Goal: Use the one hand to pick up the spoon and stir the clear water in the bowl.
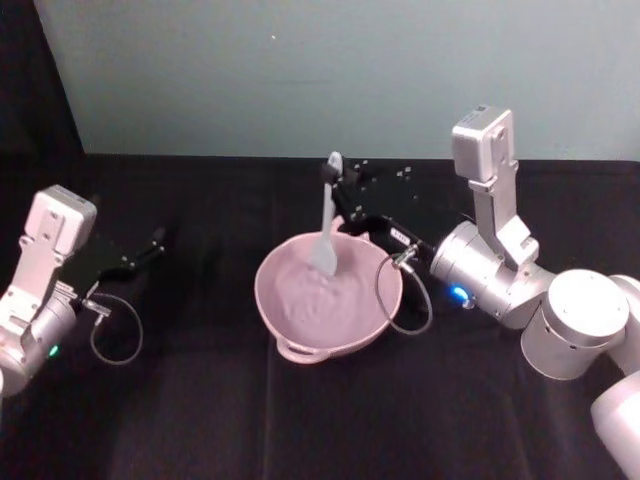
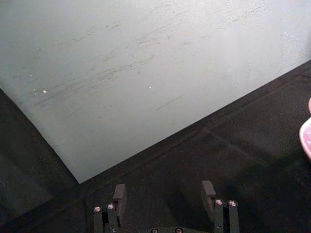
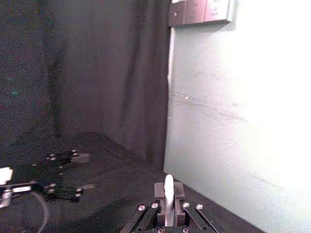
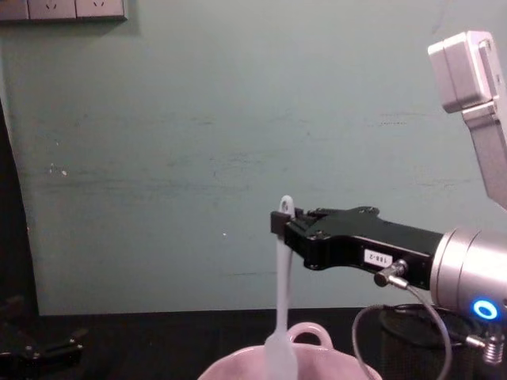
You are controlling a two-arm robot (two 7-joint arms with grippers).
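The pale pink bowl stands at the middle of the black table, its loop handle toward me. The white spoon stands nearly upright with its broad blade down inside the bowl. My right gripper reaches in from the right and is shut on the spoon's handle near its top. In the chest view the right gripper holds the spoon above the bowl. The spoon's handle shows between the right gripper's fingers in the right wrist view. My left gripper rests open at the far left, with nothing between its fingers.
A black mesh cup stands behind the right arm. A cable loop hangs from the right wrist by the bowl's rim. The pale green wall runs along the table's far edge. Bare black cloth lies in front of the bowl.
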